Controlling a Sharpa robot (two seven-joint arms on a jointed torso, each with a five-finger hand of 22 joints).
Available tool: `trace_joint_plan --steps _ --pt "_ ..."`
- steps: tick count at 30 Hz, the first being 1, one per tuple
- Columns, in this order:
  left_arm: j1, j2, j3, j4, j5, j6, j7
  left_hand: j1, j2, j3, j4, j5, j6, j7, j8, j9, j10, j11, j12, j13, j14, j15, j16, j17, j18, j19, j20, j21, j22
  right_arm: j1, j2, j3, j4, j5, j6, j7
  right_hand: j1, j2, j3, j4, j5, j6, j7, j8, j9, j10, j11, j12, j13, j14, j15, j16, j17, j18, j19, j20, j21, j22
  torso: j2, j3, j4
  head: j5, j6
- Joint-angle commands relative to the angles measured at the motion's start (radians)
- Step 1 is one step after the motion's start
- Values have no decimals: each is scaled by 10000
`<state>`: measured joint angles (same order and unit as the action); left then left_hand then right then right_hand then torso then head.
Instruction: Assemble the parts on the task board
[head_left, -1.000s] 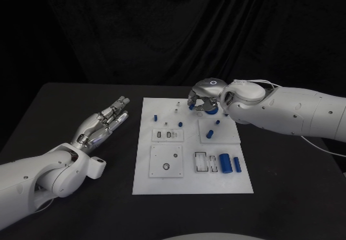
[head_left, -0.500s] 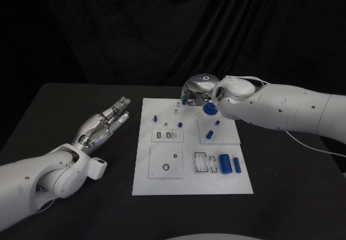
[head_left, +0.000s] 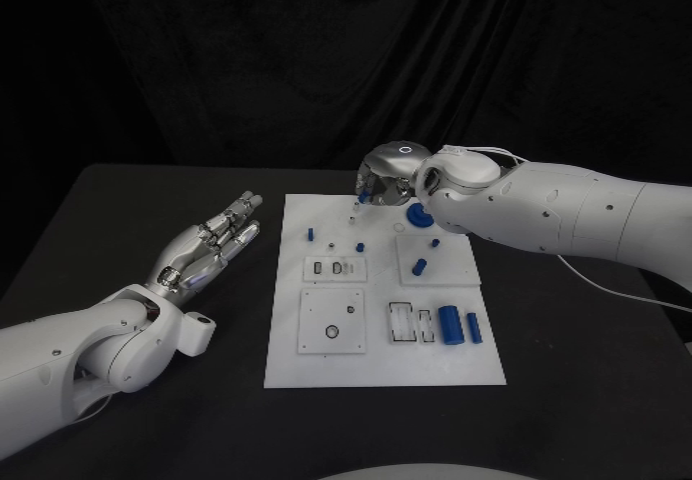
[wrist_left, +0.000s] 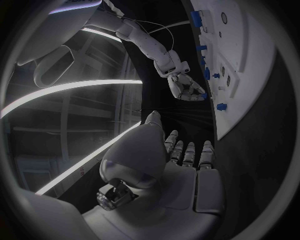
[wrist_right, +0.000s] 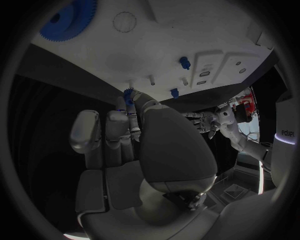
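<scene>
My left robot hand (head_left: 205, 250) is held open above the black surface (head_left: 130, 220), fingers straight and spread, holding nothing, well apart from the left edge of the task board (head_left: 378, 360). It takes no part in what comes next as I judge it.

The board itself is a flat, matte white plate with raised white sub-plates and shallow slots. Near its far left stands a small blue peg (head_left: 310, 236); farther right, two short blue pegs (head_left: 420, 267) stand on a square sub-plate, and two longer blue cylinders (head_left: 450, 326) lie side by side near the right edge, their long axes running toward me and away.

My right robot hand (head_left: 381, 186) hovers over the board's far edge, plainly the nearer of the two to the parts. Its fingers are curled together around a small blue piece (wrist_right: 128, 96), whose tip shows past the fingertips in the right wrist view. A toothed blue gear (head_left: 418, 215) sits on the board just beside and to the right of that hand. The thin pale pins (wrist_right: 150, 79) at the far edge lie just below the held piece, so I judge the move is straight down onto them.
</scene>
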<state>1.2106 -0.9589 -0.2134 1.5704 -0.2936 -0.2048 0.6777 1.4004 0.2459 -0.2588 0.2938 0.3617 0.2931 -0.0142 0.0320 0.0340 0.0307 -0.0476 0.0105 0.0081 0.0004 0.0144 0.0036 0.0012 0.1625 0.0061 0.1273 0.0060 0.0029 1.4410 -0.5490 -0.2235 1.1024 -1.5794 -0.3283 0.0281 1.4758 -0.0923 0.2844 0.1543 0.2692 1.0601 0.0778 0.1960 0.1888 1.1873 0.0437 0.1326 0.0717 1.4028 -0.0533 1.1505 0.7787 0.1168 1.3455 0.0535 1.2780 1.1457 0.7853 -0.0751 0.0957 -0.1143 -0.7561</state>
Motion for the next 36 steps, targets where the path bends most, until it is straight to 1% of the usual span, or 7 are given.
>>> trace_joint_plan --steps 1,6,17,21,25,28,36 --pt "7 32 8 -6 27 135 1829 33 -7 -61 -14 18 18 34 18 -1 -20 76 -40 -13 -4 45 -36 -12 158 -9 56 -6 13 13 74 10 -83 25 -60 -50 -138 3 57 9 50 -90 10 -31 474 30 43 -71 -13 18 27 40 -16 -207 33 34 56 23 4 -6 6 -33 4" --pt "7 56 8 -26 27 149 1817 33 -7 -61 -14 18 18 34 18 -1 -20 76 -40 -13 -4 45 -36 -12 158 -9 56 -6 13 10 220 11 -224 25 21 -49 -153 1 68 13 50 -126 13 -54 483 23 49 -99 -15 8 30 33 -24 -212 39 41 74 55 -2 -7 -13 -28 -26" --pt "7 110 8 -63 27 182 1790 32 -7 -63 -18 19 29 43 19 1 -26 82 -41 -15 -4 49 -36 -12 159 -9 61 -6 13 -4 520 10 -533 25 333 -116 -189 2 96 27 51 -206 24 -106 502 6 56 -159 -19 -25 37 8 -54 -223 48 53 109 126 1 -7 1 -97 -94" --pt "7 130 8 -78 27 198 1786 33 -5 -63 -20 20 36 50 20 1 -27 86 -42 -15 -4 54 -36 -12 160 -8 64 -6 13 -24 642 10 -696 25 432 -142 -201 -2 122 24 51 -256 21 -142 518 -32 69 -217 -25 -56 45 -12 -78 -226 36 63 116 152 0 -7 -2 -105 -116" --pt "7 135 8 -84 27 205 1781 33 -5 -63 -20 20 36 50 20 1 -27 86 -42 -15 -4 54 -36 -12 160 -8 64 -6 13 -53 750 10 -858 25 554 -179 -210 -6 147 20 52 -304 20 -176 530 -75 77 -273 -30 -90 51 -41 -118 -224 14 71 109 157 -1 -11 -23 -94 -154" --pt "7 146 8 -90 27 214 1776 34 -2 -62 -23 20 54 59 23 4 -31 92 -43 -16 -4 59 -36 -12 160 -8 68 -5 14 -95 815 9 -971 25 665 -213 -210 -6 147 20 52 -304 20 -176 530 -75 77 -273 -30 -90 51 -41 -118 -224 14 71 109 157 0 -9 -20 -99 -163" --pt "7 153 8 -107 27 237 1761 38 2 -60 -27 21 62 71 25 5 -30 99 -43 -16 -4 67 -36 -12 160 -6 74 -3 15 -154 844 9 -1044 25 826 -253 -228 -9 174 19 51 -339 17 -205 550 -126 90 -338 -32 -141 62 -88 -186 -224 -11 82 103 170 -2 -8 -15 -98 -200"
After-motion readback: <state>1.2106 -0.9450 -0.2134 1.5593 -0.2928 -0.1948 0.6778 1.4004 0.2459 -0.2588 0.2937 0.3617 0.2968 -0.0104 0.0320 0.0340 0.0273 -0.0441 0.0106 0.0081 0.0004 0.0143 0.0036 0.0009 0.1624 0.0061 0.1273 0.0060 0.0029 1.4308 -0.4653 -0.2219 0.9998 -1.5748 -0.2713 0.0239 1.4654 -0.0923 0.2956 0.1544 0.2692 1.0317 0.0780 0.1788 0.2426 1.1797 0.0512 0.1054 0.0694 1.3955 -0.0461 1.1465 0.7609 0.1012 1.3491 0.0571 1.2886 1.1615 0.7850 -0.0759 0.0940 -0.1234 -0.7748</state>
